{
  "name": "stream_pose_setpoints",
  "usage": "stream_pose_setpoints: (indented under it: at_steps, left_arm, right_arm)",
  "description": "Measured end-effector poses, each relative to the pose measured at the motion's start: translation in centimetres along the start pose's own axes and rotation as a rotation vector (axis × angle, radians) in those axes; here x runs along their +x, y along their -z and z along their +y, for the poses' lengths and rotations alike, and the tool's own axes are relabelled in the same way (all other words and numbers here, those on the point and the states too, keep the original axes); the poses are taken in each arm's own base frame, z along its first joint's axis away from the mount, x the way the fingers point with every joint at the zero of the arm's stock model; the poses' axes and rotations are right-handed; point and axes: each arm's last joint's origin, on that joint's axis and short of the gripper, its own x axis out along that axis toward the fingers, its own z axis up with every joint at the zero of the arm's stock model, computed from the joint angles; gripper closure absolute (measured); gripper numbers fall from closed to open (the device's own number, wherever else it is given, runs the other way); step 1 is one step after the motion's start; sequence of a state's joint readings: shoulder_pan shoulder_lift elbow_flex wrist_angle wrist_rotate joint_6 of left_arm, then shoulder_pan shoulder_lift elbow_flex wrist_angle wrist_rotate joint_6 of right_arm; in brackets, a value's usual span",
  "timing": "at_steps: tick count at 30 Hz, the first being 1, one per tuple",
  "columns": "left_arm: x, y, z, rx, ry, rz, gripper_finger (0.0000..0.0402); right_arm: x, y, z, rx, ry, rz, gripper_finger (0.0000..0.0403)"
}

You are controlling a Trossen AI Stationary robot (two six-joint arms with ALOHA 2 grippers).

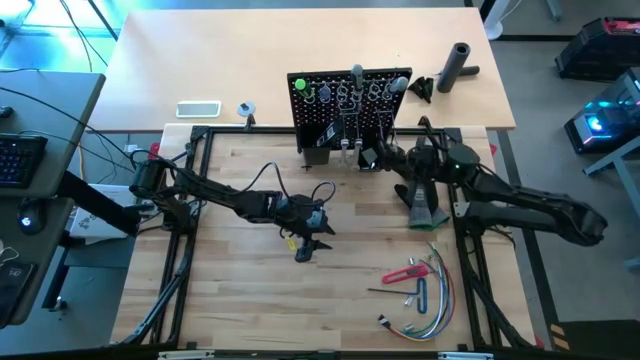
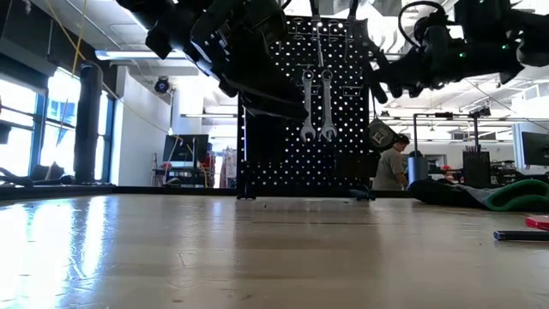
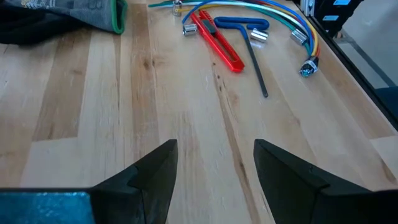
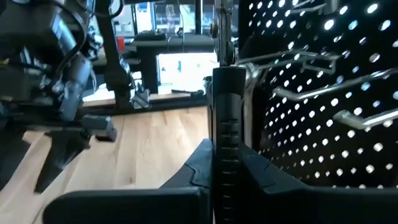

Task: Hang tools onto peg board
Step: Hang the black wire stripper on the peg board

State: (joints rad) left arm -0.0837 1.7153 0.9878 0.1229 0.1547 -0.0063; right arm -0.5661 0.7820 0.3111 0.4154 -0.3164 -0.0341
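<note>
The black peg board (image 1: 345, 100) stands upright at the table's far edge. Two silver wrenches (image 2: 317, 107) and a green-handled screwdriver (image 1: 300, 86) hang on it. My right gripper (image 1: 378, 157) is right in front of the board, shut on a slim black tool (image 4: 227, 118) that stands close to the board's metal hooks (image 4: 305, 59). My left gripper (image 1: 315, 240) hovers open and empty over the middle of the table. A red-handled tool (image 3: 217, 40) and a blue-handled hex key (image 3: 249, 31) lie flat on the table, toward the near right. My right gripper pinches the black tool between its two fingers on its lower part (image 4: 225, 163). The tool stands upright above the fingers, clear of the table, right beside the board's face (image 4: 323, 93). Which tool it is, I cannot tell.
A bundle of coloured wires (image 1: 432, 300) lies by the red tool. A black glove with a green cuff (image 1: 425, 208) lies under my right arm. A black cylinder (image 1: 458, 65) and a white phone (image 1: 198, 109) lie on the table behind. A person (image 2: 395, 163) stands in the room beyond.
</note>
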Motion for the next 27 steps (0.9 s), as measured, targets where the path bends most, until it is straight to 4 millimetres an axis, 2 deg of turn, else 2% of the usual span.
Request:
stream_pose_setpoints:
  at_steps: [13, 27]
  left_arm:
    - [0.0, 0.1, -0.1, 0.01, 0.002, 0.014, 0.0195]
    - [0.0, 0.2, -0.3, 0.012, 0.005, 0.021, 0.0195]
  right_arm:
    - [1.2, 1.1, -1.7, 0.066, -0.017, 0.02, 0.0382]
    - [0.7, 1.1, -3.1, 0.077, 0.007, 0.012, 0.0382]
